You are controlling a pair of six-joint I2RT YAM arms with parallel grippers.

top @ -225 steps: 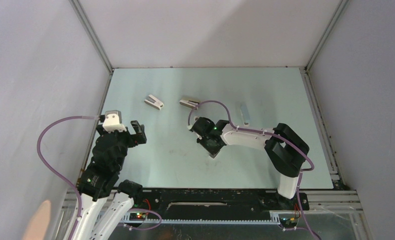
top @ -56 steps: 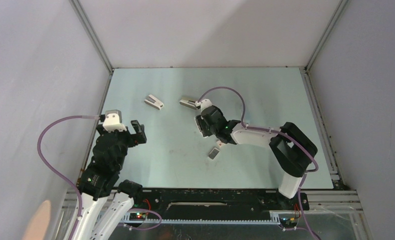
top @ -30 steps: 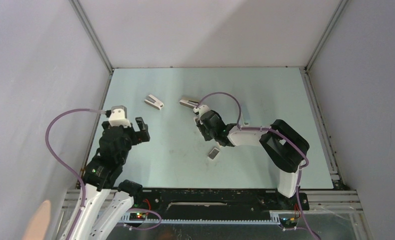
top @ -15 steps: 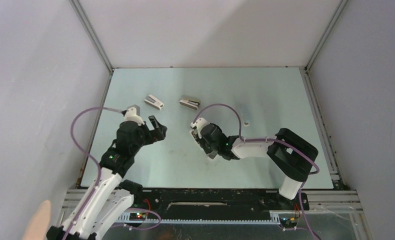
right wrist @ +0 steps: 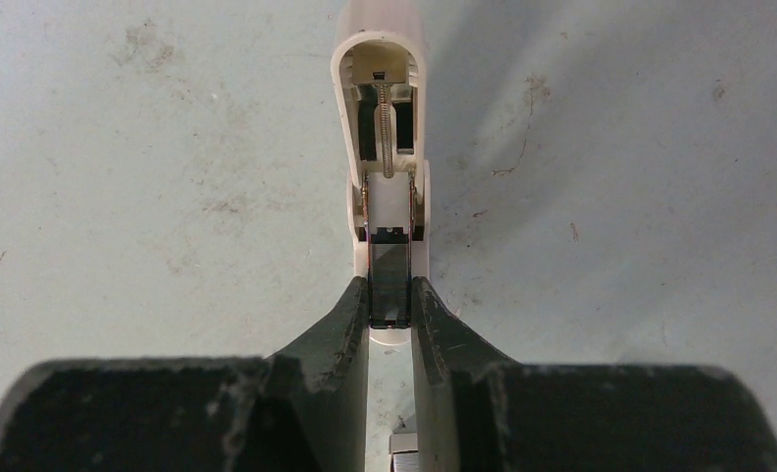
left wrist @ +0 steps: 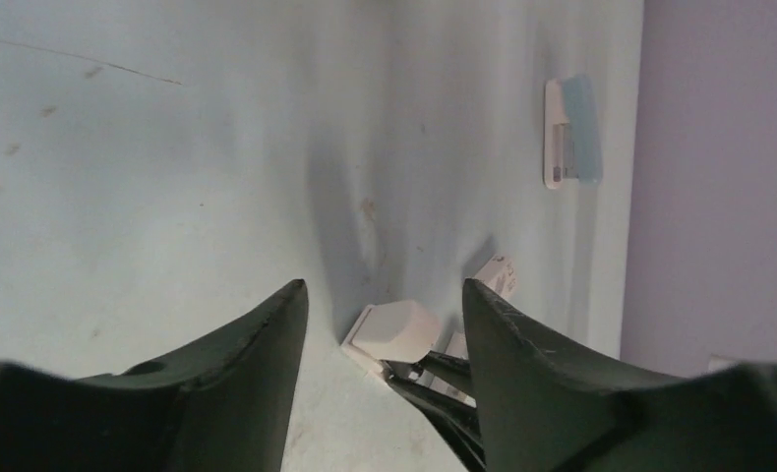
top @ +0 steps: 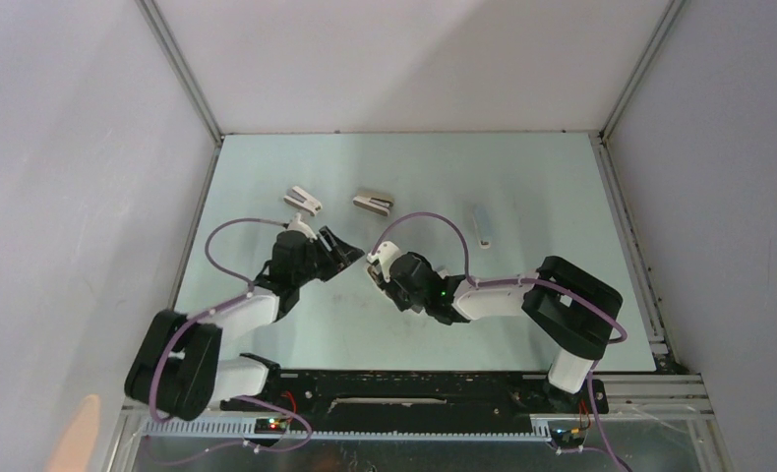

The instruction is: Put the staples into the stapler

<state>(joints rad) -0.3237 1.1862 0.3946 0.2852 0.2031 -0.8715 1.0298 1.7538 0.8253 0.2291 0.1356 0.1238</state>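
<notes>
Right wrist view shows the right pincer (right wrist: 389,295) pressed together on the small white opened stapler with a dark metal staple channel, its black fingers clamping the dark channel end; beyond the fingertips the smooth white plastic runs on into a rounded open shell, with a thin coil spring down the middle and fine metal edges at the joint; the opened stapler seems to lie on the matt pale-green table (right wrist: 168,147), which is scuffed and speckled; the left pincer (left wrist: 384,285) hangs spread and empty just beside the right wrist, dark tapered fingers aimed across; another slim pale white-bluish mini stapler with silvery metal parts (left wrist: 562,133) lies flat on the right half of the table, well apart from both pincers and untouched; the step in hand looks like holding the opened stapler steady, with loading not yet begun; the next move likely calls for holding this small, slick piece without letting it twist, and for the free pincer to come to it.
</notes>
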